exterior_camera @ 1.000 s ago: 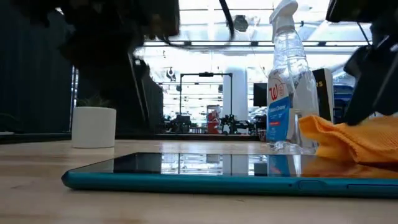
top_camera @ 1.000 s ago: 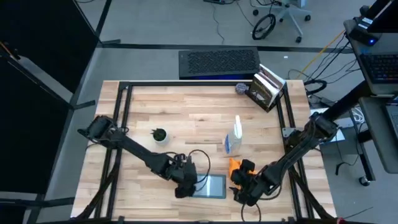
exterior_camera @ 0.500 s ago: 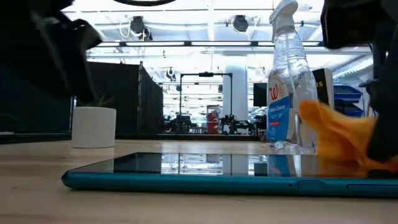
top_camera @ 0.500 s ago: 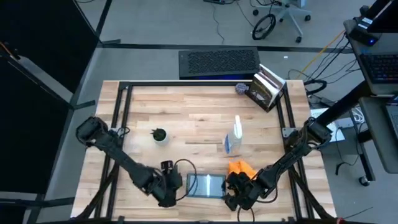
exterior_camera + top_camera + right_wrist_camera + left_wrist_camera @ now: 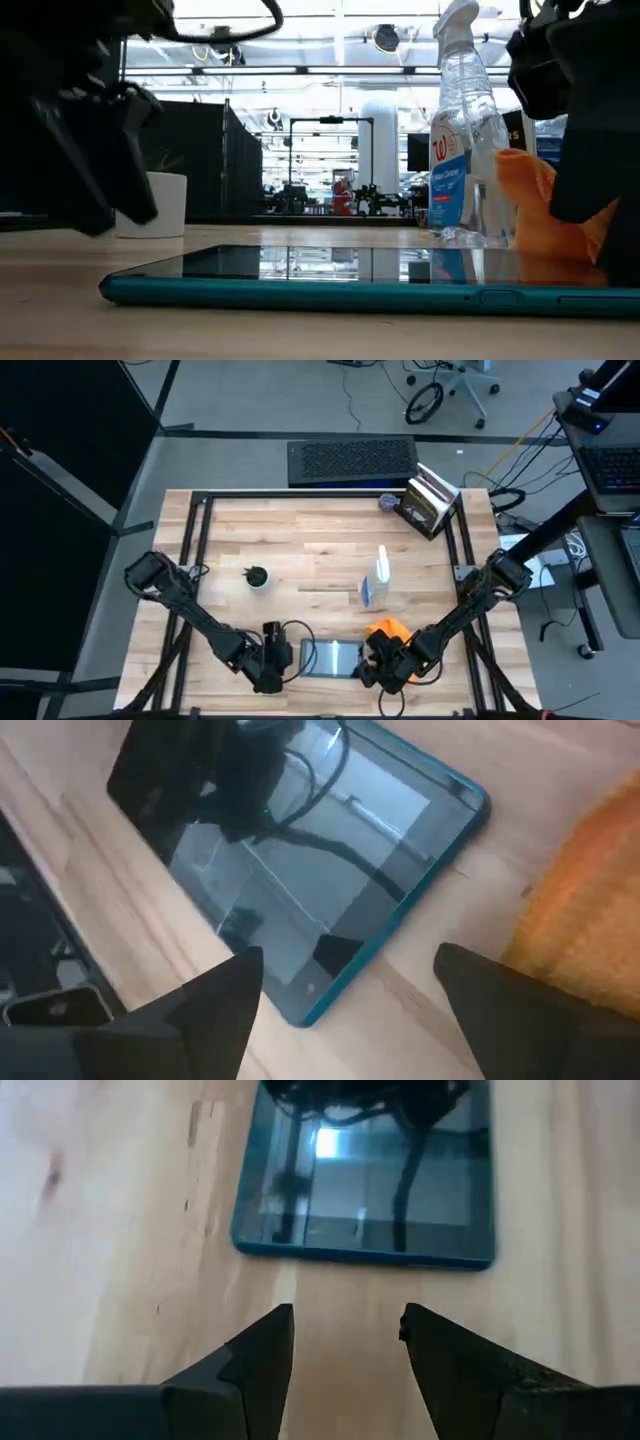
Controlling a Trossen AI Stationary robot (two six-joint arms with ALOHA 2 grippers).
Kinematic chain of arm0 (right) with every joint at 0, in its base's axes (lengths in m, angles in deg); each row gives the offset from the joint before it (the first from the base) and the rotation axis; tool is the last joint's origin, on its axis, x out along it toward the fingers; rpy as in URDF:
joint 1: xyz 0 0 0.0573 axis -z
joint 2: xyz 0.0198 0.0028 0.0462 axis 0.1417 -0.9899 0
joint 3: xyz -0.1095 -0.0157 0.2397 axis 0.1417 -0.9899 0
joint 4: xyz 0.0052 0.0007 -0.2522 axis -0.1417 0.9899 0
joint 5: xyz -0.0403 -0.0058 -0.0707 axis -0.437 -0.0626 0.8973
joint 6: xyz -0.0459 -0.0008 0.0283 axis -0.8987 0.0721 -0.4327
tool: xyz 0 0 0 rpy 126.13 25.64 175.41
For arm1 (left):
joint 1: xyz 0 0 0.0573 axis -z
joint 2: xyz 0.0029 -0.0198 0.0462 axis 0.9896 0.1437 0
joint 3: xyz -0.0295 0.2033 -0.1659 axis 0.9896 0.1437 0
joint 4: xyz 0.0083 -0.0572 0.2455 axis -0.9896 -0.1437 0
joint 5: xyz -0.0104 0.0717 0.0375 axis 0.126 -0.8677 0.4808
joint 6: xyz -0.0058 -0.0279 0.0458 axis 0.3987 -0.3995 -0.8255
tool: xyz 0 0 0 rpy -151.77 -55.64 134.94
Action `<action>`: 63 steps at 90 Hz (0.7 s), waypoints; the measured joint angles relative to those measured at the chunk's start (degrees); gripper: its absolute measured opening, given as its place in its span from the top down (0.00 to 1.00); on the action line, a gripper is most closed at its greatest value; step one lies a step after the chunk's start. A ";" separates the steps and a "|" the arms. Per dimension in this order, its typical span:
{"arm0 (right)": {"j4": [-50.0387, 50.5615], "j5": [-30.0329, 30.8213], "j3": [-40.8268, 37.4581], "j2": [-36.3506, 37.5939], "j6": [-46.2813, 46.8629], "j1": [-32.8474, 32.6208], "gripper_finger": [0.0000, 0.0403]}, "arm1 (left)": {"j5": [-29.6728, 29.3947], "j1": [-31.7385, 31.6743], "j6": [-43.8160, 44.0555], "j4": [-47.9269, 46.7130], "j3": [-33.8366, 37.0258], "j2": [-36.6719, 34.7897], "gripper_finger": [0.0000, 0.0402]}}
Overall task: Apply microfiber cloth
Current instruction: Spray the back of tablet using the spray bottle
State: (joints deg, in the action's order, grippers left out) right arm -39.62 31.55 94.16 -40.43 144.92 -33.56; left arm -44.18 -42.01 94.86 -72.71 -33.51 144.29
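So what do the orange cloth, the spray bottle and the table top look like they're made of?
The orange cloth looks like soft matte fabric: it slumps in folds. The spray bottle seems clear plastic, since the room shows through it, with a white trigger head. The table top looks like pale wood, showing plank lines and grain.

Both arms reach low toward the table's near edge; the left gripper (image 5: 345,1335) and right gripper (image 5: 345,990) are spread apart, holding nothing.

Bright orange microfiber cloth (image 5: 389,628), teal-edged dark-screened tablet (image 5: 332,658), pale striped wooden table (image 5: 310,545), white pot (image 5: 160,204)
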 joint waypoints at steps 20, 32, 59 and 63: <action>-2.14 0.98 0.09 -2.46 2.13 -0.03 0.29 | -0.90 -0.20 -4.48 4.77 -0.14 4.48 0.56; -4.83 1.45 0.11 -3.54 2.33 -0.03 0.29 | -0.65 -1.26 -5.67 9.18 -0.21 5.54 0.56; -8.39 3.02 -0.09 -3.93 -3.49 0.26 0.29 | 2.94 -4.26 -9.97 14.31 0.05 5.73 0.56; -9.00 3.54 -0.09 -4.02 -4.46 0.26 0.29 | 3.27 -4.55 -10.10 14.76 0.05 5.76 0.56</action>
State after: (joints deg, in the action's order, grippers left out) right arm -48.61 35.09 94.07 -44.45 140.47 -33.30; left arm -40.92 -46.56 84.76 -57.95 -33.46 150.04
